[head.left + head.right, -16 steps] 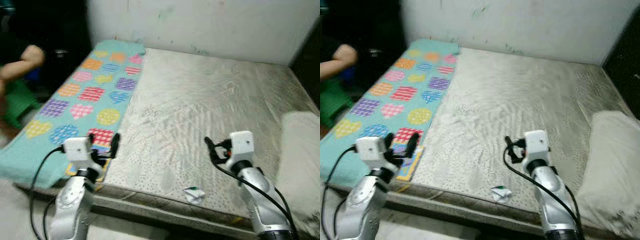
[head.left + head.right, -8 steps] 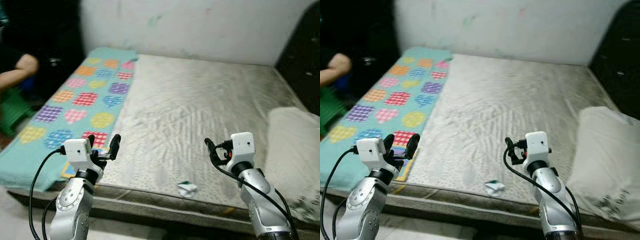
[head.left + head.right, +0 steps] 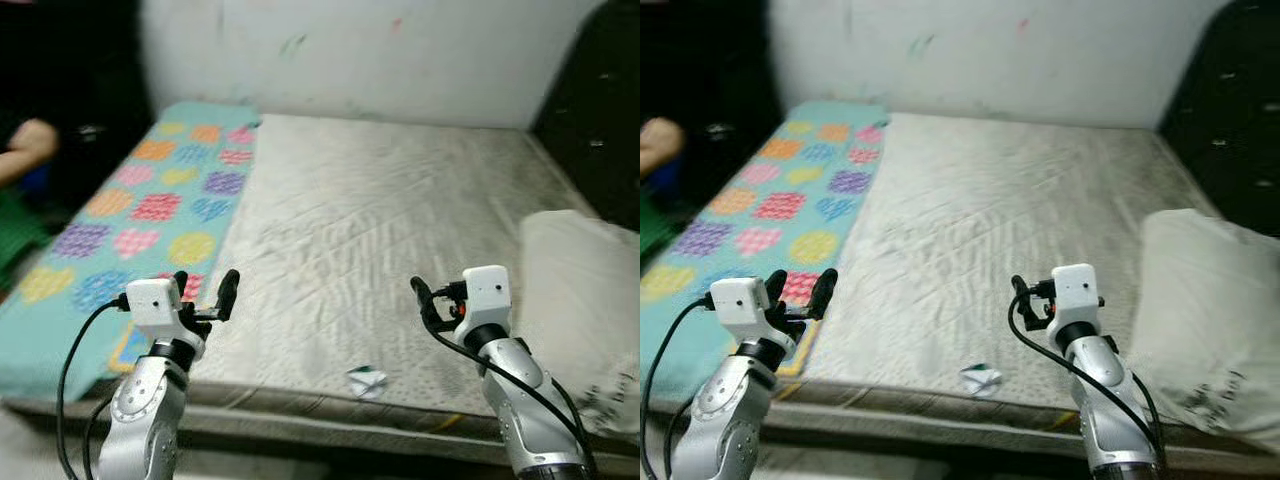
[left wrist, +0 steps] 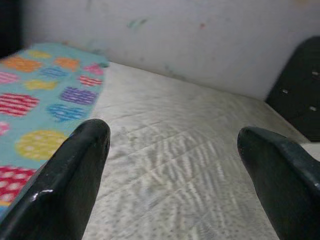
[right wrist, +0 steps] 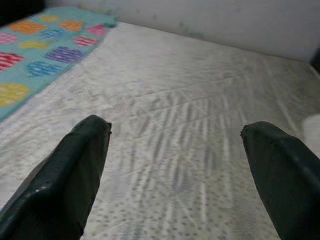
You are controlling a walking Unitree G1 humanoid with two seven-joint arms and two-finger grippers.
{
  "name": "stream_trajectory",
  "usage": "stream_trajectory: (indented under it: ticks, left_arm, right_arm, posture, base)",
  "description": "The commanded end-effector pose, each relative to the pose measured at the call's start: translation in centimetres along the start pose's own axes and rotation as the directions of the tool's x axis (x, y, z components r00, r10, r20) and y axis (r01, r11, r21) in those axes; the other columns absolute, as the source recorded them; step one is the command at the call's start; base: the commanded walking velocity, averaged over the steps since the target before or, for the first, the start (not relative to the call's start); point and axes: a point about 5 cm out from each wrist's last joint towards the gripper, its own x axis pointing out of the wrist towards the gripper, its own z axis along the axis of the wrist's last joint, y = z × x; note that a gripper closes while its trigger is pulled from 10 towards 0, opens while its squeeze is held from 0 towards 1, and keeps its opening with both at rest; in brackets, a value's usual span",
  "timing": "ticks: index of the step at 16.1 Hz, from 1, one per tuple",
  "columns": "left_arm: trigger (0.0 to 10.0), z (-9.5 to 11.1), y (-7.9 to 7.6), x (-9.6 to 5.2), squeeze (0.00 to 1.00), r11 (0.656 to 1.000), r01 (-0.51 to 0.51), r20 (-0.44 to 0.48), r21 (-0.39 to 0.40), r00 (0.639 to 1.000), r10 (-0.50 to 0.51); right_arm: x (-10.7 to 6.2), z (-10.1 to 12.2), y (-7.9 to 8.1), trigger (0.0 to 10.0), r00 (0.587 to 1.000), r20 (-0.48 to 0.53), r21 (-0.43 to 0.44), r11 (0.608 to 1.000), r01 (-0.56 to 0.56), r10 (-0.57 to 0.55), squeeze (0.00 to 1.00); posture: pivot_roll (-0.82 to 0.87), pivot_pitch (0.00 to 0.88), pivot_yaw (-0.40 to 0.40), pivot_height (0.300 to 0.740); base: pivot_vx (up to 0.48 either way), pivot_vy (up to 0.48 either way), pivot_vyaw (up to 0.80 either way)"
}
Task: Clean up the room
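My left gripper point(image 3: 205, 290) and right gripper point(image 5: 175, 165) hover with fingers spread over the near edge of the bed point(image 3: 380, 210); a crumpled wrapper point(image 3: 366, 380) lies between them.

"Is there any writing to read here?"

"None that is legible. The pillow point(image 3: 1205, 320) carries a small dark mark near its lower edge, too blurred to make out."

"And the patterned blanket point(image 3: 130, 215)?"

"It bears coloured hearts, no legible words or numbers. The crumpled scrap point(image 3: 366, 380) near the bed's edge shows no readable print either."
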Motion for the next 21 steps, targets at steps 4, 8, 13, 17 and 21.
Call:
stream_trajectory:
  ticks: [4, 8, 13, 17, 21]
  left_arm:
    - [10.0, 0.00, 0.07, 0.06, 0.00, 1.000, -0.006, -0.004, 0.005, 1.000, 0.006]
    - [10.0, -0.12, 0.04, -0.02, 0.00, 1.000, -0.004, -0.007, 0.008, 1.000, 0.004]
    - [10.0, -0.21, 0.02, 0.16, 0.00, 1.000, -0.001, -0.011, 0.008, 1.000, 0.001]
    - [10.0, 0.01, -0.14, 0.44, 0.00, 1.000, 0.004, 0.003, 0.009, 1.000, -0.004]
    - [10.0, 0.11, -0.52, 0.40, 0.00, 0.999, 0.035, 0.020, -0.009, 0.999, -0.035]
  right_arm:
    - [0.08, 0.20, -0.15, 10.0, 1.000, 0.010, -0.003, 1.000, 0.003, -0.003, 0.00]
    - [0.10, 0.07, -0.10, 10.0, 1.000, 0.007, -0.005, 1.000, 0.000, 0.000, 0.00]
    - [0.35, 0.07, -0.07, 10.0, 1.000, 0.006, 0.002, 1.000, 0.001, -0.001, 0.00]
    - [0.62, 0.23, -0.03, 10.0, 1.000, 0.021, -0.005, 1.000, -0.002, 0.002, 0.00]
    - [0.62, 0.17, 0.25, 10.0, 1.000, 0.025, 0.000, 1.000, -0.006, 0.006, 0.00]
  posture:
    - [-0.09, 0.000, -0.027, 0.740]
    - [-0.09, 0.000, -0.027, 0.740]
    - [-0.09, 0.000, -0.022, 0.740]
    - [-0.08, 0.000, -0.020, 0.740]
    - [-0.08, 0.000, -0.023, 0.740]
  base:
    - [0.000, 0.000, -0.26]
    - [0.000, 0.000, 0.00]
    - [0.000, 0.000, -0.80]
    - [0.000, 0.000, -0.31]
    - [0.000, 0.000, 0.00]
